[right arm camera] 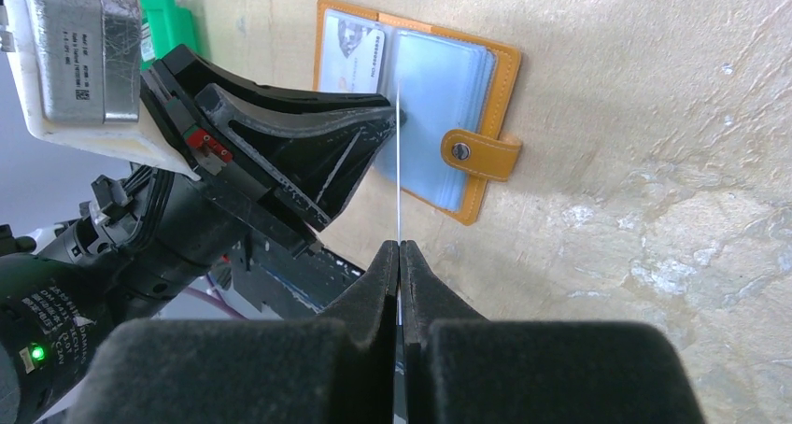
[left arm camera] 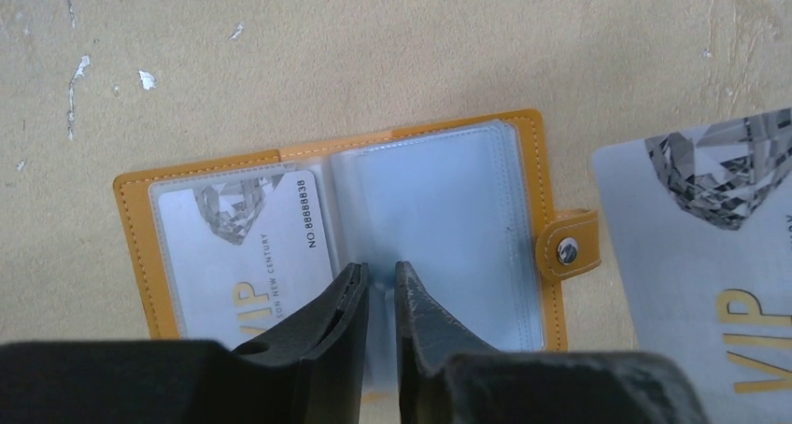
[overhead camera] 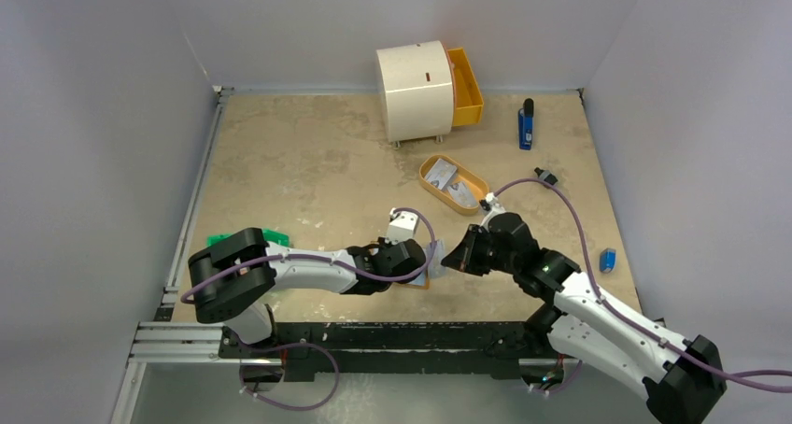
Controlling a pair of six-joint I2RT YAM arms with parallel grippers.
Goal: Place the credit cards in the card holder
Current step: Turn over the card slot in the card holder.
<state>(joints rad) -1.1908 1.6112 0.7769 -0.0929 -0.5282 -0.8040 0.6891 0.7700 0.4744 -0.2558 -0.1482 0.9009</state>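
On the table, low in the centre of the top view, we see the mustard-yellow card holder lying open and flat beneath both arms' tips. The left gripper comes in from the bottom edge of its wrist view. Its jaws are nearly together, with a slim gap between them over the clear sleeves; we cannot tell whether a sleeve leaf is pinched there. The right gripper is clamped tight on the held credit card. That card shows edge-on as a thin white line up the middle of the right wrist view, its far end near the holder. The tucked credit card sits in the holder's left-hand pocket. We judge the held card light, stiff and slick, apt to pivot in a corner pinch, so a hold across one short end suits it. The sleeves look limp and will likely need parting. The snap tab lies unfastened at the holder's right edge.
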